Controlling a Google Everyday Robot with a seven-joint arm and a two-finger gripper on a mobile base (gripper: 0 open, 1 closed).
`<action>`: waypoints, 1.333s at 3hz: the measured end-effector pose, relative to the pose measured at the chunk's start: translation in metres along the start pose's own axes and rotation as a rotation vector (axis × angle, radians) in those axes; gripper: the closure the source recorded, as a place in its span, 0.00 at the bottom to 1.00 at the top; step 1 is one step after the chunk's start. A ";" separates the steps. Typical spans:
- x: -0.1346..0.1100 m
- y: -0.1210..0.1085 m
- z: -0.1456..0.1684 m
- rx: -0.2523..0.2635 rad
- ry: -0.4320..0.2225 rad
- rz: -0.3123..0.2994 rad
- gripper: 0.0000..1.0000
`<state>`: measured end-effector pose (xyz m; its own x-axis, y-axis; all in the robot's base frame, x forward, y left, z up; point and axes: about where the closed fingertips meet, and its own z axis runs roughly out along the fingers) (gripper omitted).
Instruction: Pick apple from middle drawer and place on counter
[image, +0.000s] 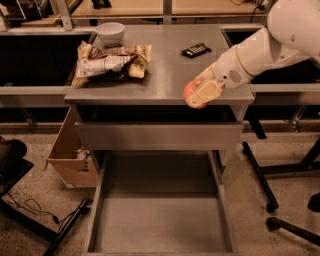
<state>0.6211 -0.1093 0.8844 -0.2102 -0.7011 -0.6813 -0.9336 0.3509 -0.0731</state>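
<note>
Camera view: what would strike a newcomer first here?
The robot's gripper on the right, clamped on a red apple over the front right edge of the grey counter. Below, the middle drawer stands pulled out, its floor bare. A crumpled chip bag and a white bowl sit at the counter's back left.

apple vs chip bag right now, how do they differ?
Size and shape: the apple is small and round; the chip bag is much bigger, flat and crumpled. Colour: the apple is red-orange, the chip bag pale with brown print. State: the apple is clamped in the gripper at the counter's front-right edge; the chip bag lies loose on the counter's back left. Shared: neither is in the middle drawer.
</note>
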 end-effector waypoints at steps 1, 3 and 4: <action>-0.025 -0.039 -0.017 0.101 -0.049 0.060 1.00; -0.024 -0.142 0.007 0.380 -0.052 0.208 1.00; 0.013 -0.173 0.029 0.409 -0.025 0.313 1.00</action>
<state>0.7879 -0.1611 0.8673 -0.4495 -0.5108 -0.7328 -0.6362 0.7589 -0.1388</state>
